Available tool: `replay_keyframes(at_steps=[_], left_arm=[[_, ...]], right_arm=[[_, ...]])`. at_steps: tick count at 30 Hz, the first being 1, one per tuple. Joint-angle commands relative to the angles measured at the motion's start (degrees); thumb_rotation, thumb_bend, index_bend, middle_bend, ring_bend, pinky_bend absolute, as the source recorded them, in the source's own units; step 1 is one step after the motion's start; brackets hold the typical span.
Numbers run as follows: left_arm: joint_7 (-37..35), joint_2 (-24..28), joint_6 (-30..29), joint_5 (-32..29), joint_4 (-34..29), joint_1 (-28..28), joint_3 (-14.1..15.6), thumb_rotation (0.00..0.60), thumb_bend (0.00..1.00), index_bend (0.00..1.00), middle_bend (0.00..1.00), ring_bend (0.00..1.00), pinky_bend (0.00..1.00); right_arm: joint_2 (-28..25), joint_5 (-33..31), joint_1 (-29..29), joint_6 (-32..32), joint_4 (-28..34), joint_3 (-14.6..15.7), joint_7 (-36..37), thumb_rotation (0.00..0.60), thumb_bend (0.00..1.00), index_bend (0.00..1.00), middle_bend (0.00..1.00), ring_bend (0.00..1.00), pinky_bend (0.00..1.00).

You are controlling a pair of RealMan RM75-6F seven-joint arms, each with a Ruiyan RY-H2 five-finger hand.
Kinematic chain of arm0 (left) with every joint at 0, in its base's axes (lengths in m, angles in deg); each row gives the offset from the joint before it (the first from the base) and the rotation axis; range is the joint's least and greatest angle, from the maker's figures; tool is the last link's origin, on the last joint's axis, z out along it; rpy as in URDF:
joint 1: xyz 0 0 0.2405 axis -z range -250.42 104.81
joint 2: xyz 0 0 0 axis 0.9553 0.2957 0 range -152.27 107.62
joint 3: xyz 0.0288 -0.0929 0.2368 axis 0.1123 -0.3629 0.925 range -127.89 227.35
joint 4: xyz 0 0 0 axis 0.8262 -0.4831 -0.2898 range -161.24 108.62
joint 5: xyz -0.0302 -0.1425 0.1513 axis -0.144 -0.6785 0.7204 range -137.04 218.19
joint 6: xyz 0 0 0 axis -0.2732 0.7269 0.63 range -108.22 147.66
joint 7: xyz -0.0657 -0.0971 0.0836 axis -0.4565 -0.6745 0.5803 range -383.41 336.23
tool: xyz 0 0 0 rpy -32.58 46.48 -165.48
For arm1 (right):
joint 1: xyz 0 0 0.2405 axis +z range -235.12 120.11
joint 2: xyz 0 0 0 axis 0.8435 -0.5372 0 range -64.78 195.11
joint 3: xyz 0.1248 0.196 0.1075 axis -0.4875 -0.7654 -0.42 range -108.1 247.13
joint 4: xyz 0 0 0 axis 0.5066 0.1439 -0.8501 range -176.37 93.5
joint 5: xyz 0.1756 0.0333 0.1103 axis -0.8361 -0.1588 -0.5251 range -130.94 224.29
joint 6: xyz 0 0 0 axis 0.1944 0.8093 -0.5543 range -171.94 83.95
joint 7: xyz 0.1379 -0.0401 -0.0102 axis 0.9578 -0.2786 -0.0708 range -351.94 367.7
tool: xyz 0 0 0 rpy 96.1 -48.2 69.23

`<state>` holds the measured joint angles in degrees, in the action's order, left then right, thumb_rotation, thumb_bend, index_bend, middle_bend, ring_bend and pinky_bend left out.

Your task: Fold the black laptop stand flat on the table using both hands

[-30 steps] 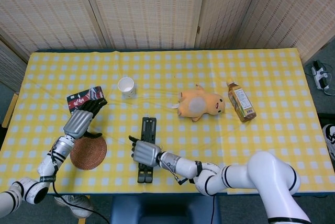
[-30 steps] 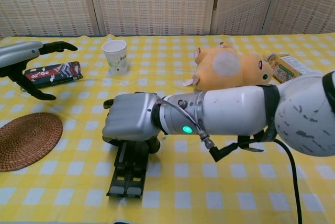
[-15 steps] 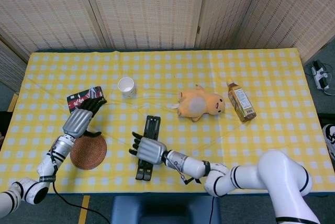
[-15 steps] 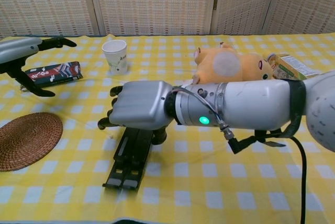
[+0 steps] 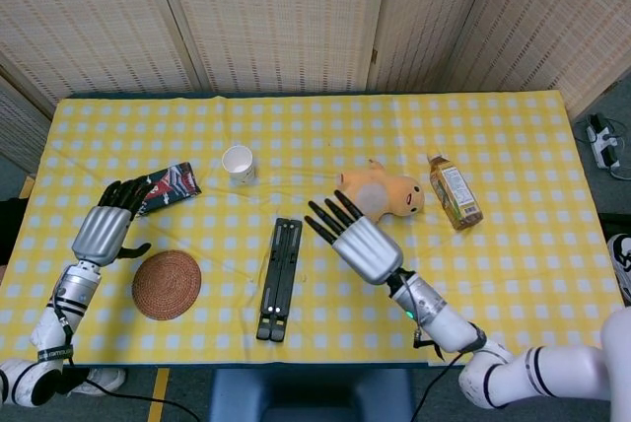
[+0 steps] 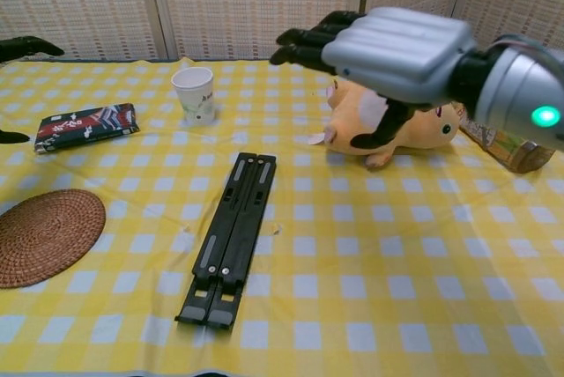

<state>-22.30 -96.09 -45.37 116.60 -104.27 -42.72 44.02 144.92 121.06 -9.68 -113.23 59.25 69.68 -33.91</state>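
The black laptop stand point(image 5: 279, 278) point(image 6: 229, 236) lies folded flat on the yellow checked table, as a long narrow bar near the front edge. Nothing touches it. My right hand point(image 5: 355, 239) point(image 6: 388, 47) hovers raised to the right of the stand, fingers spread and empty. My left hand point(image 5: 105, 225) is far to the left, above the table between the dark snack packet and the woven coaster, fingers apart and empty. In the chest view only its dark fingertips point(image 6: 26, 46) show at the left edge.
A round woven coaster point(image 5: 167, 286) point(image 6: 42, 236) lies left of the stand. A dark snack packet point(image 5: 170, 185) point(image 6: 86, 125) and a white paper cup point(image 5: 238, 163) point(image 6: 195, 94) sit further back. An orange plush toy point(image 5: 378, 195) point(image 6: 401, 121) and a bottle point(image 5: 454, 191) lie to the right.
My right hand has lifted off the stand and moved up and right, opening its fingers. The stand now lies uncovered. My left hand has drawn back to the left.
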Motion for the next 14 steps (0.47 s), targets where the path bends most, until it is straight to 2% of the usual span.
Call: replay_keyframes(at_steps=[1, 7, 11, 14], left_arm=[[2.62, 1.95, -4.69, -1.02, -1.61, -3.39, 0.07, 0.600, 0.23, 0.10, 0.03, 0.00, 0.00], [3.51, 4.38, -11.23, -0.68, -3.92, -9.00, 1.44, 0.600, 0.23, 0.10, 0.03, 0.00, 0.00], [3.32, 5.69, -15.97, 0.23, -6.06, -13.43, 3.07, 0.600, 0.23, 0.10, 0.03, 0.00, 0.00], [2.66, 5.95, -19.65, 1.15, -7.33, -16.82, 4.28, 0.600, 0.23, 0.09, 0.03, 0.00, 0.00]], right_arm=[[-7.15, 1.48, -9.60, -10.37, 5.06, 2.85, 3.60, 0.600, 0.26, 0.00, 0.03, 0.09, 0.04], [-12.44, 3.08, -20.07, -18.47, 3.67, 6.01, 15.71, 0.600, 0.26, 0.00, 0.00, 0.08, 0.04], [-13.70, 4.11, -26.19, -22.03, 0.49, 7.69, 24.09, 0.600, 0.26, 0.00, 0.00, 0.01, 0.01], [-13.22, 5.66, -30.45, -25.14, -2.57, 8.42, 28.72, 0.600, 0.26, 0.00, 0.00, 0.00, 0.00]])
